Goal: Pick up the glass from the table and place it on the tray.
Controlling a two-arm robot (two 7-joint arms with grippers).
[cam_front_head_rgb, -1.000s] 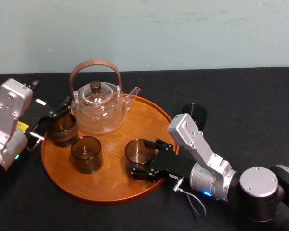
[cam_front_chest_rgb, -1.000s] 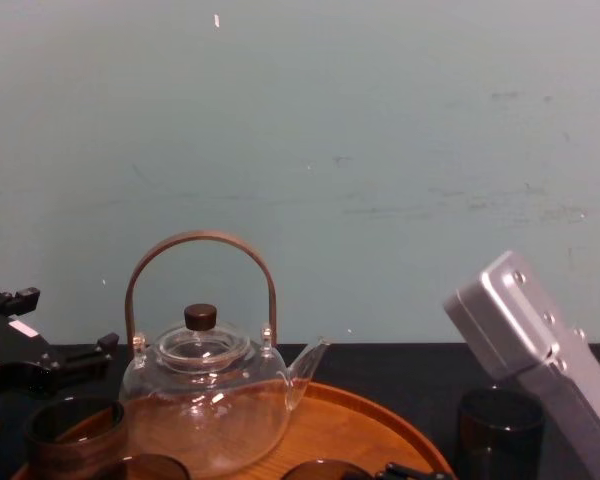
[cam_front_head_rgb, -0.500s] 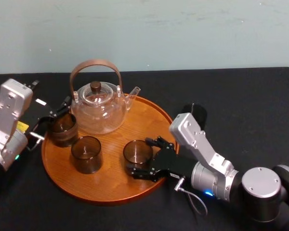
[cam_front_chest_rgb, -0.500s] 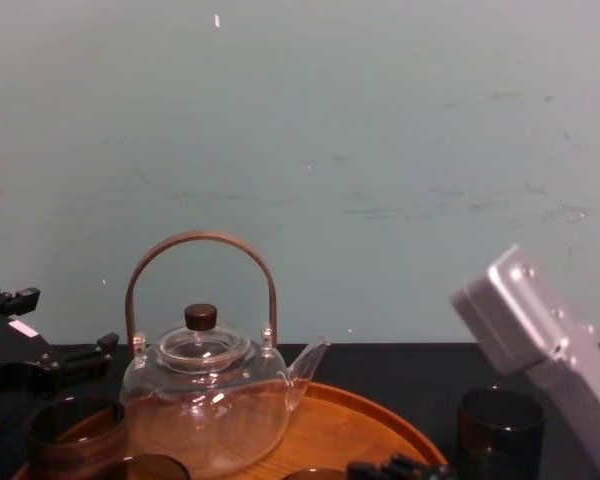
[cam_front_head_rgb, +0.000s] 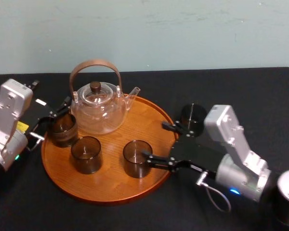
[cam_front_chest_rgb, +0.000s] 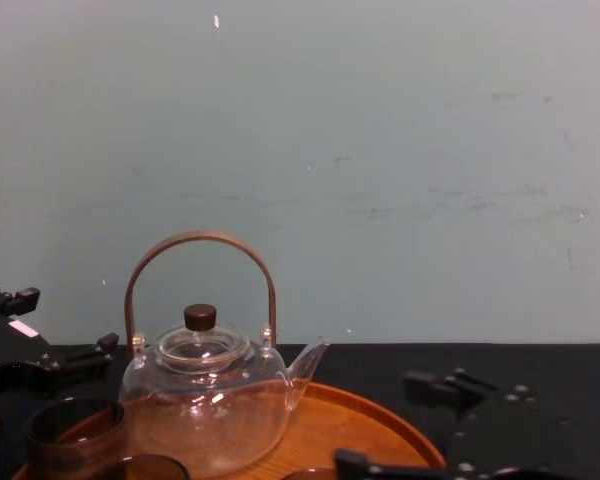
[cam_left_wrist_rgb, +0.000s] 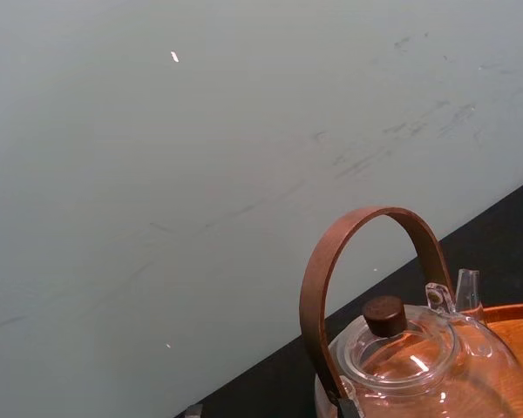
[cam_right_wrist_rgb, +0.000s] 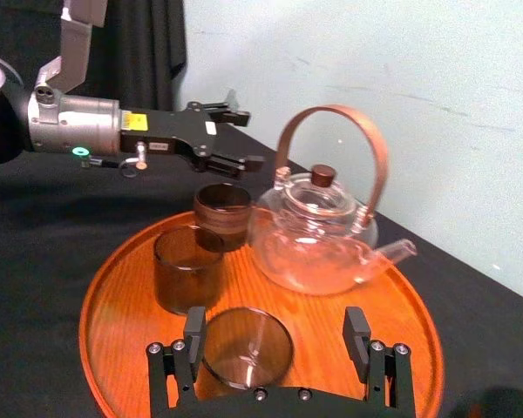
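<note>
Currently the right end effector [cam_front_head_rgb: 154, 139] is spread wide and holds nothing. Its two fingers [cam_right_wrist_rgb: 194, 335] lie low over the right part of the tray [cam_front_head_rgb: 106, 190] and point in toward its middle. Just ahead of the tips the front glass [cam_front_head_rgb: 137, 158] stands upright on the wood, closer to one finger than the other; whether that finger touches it I cannot tell. That glass looks already delivered. The next move turns on the dark glass [cam_front_head_rgb: 192, 119], upright on the black surface [cam_front_head_rgb: 260, 96] just off the tray's right rim. It sits outside the farther finger, back toward the wrist and away from where the fingers point, so the arm would likely have to back off and turn. The right arm is much the nearer. The left end effector [cam_right_wrist_rgb: 241, 136], also open and empty, hangs by the left glass [cam_front_head_rgb: 62, 129] at the tray's far left. The head view places the dark glass against the rim; the right wrist view, looking across the tray to the teapot [cam_right_wrist_rgb: 318, 228], gives the finger spread.
</note>
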